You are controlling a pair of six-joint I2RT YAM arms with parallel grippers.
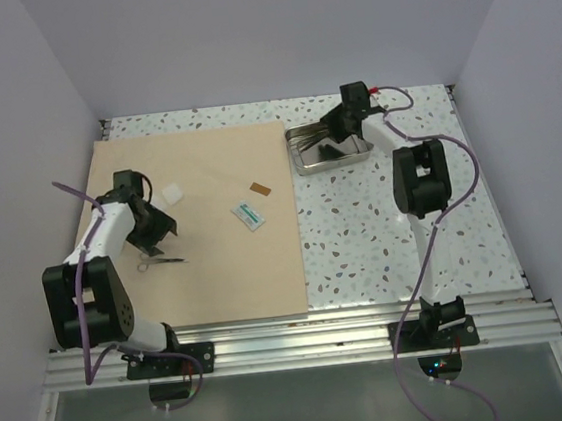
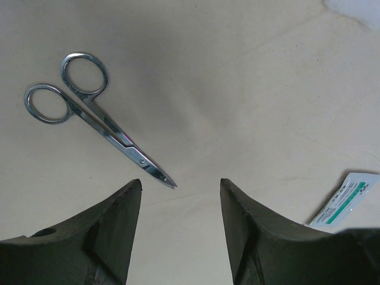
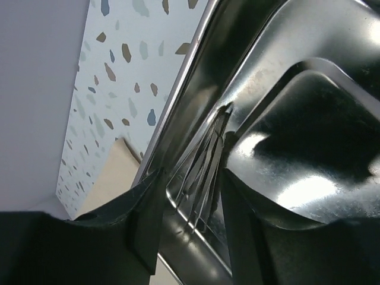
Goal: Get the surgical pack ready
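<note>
Risk: my right gripper (image 3: 190, 178), part-open and holding nothing, straddles thin instruments (image 3: 205, 172) inside the steel tray (image 1: 302, 164), so I judge a careless lift could snag them or shove the tray, which sits off the tan wrap sheet (image 1: 217, 267), beside its far right corner. My left gripper (image 2: 181, 184): wide open, empty, near scissors (image 2: 101, 122) on the sheet. Surface: speckled counter (image 1: 364, 232), lilac walls (image 1: 242, 34)

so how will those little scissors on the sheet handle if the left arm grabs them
The scissors look like thin polished steel, so probably stiff, light and slippery to pinch. They lie flat on the tan sheet, so a grab may bunch the cloth. The shut blades might swing open when lifted.
</note>
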